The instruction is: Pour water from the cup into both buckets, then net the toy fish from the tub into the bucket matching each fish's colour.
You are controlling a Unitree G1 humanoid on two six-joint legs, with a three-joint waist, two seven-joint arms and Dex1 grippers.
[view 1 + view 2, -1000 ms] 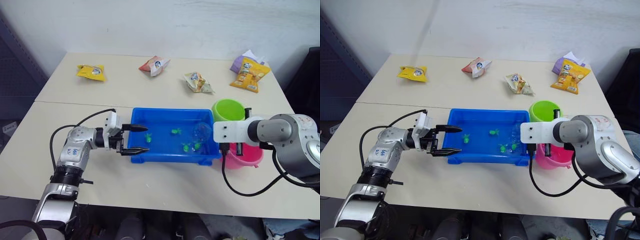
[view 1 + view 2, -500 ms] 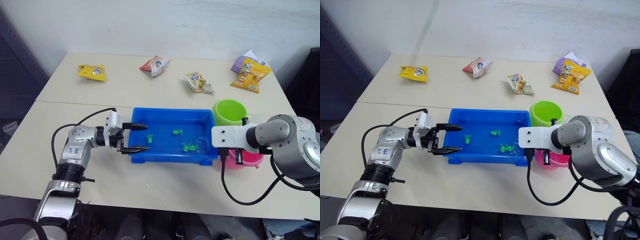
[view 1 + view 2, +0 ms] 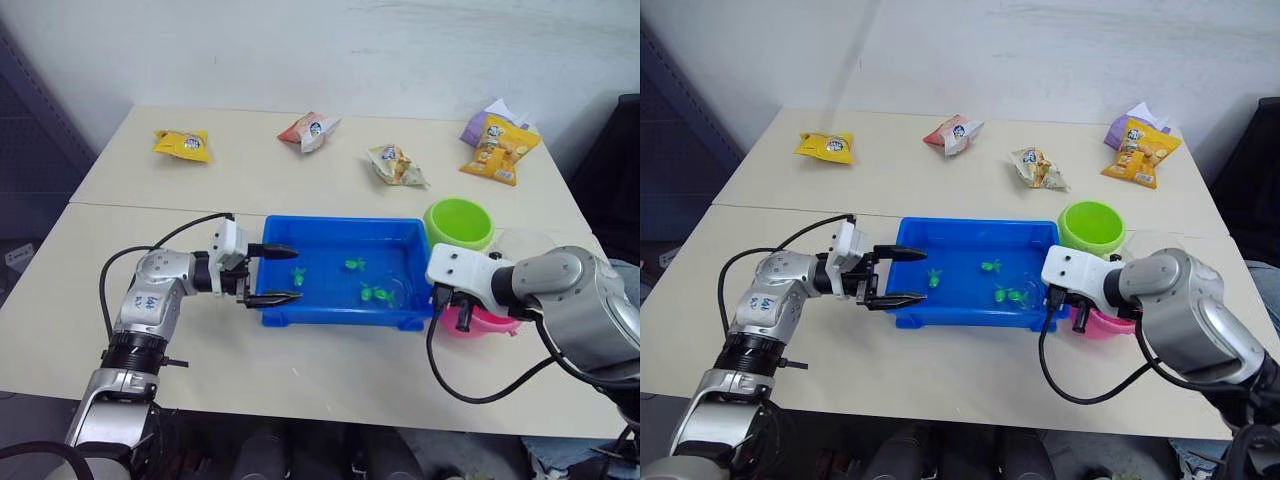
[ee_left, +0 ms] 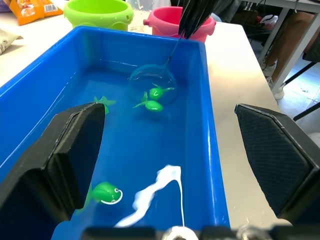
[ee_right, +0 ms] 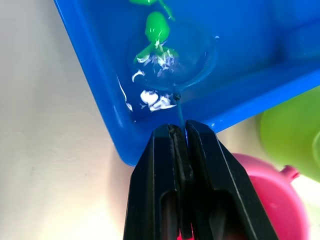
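Note:
The blue tub [image 3: 338, 310] holds water and green toy fish [image 3: 353, 264]. My left gripper [image 3: 283, 273] is open, its two fingers straddling the tub's left wall. My right gripper [image 5: 179, 132] is shut on the thin handle of the net [image 5: 176, 59], at the tub's right end. The hoop [image 4: 152, 84] lies in the water around two green fish [image 4: 153, 105]. The lime green bucket [image 3: 458, 222] stands behind the tub's right corner. The pink bucket [image 3: 487, 321] sits partly hidden behind my right wrist. The clear cup [image 3: 524, 244] shows faintly right of the green bucket.
Several snack bags lie along the table's far side: yellow [image 3: 182, 144], red and white [image 3: 309, 129], pale [image 3: 396, 165], orange [image 3: 500, 147]. A black cable loops from my right wrist over the table's front [image 3: 470, 385].
The right wrist has turned, keeping the net in the water by the green fish. The left gripper has stayed put.

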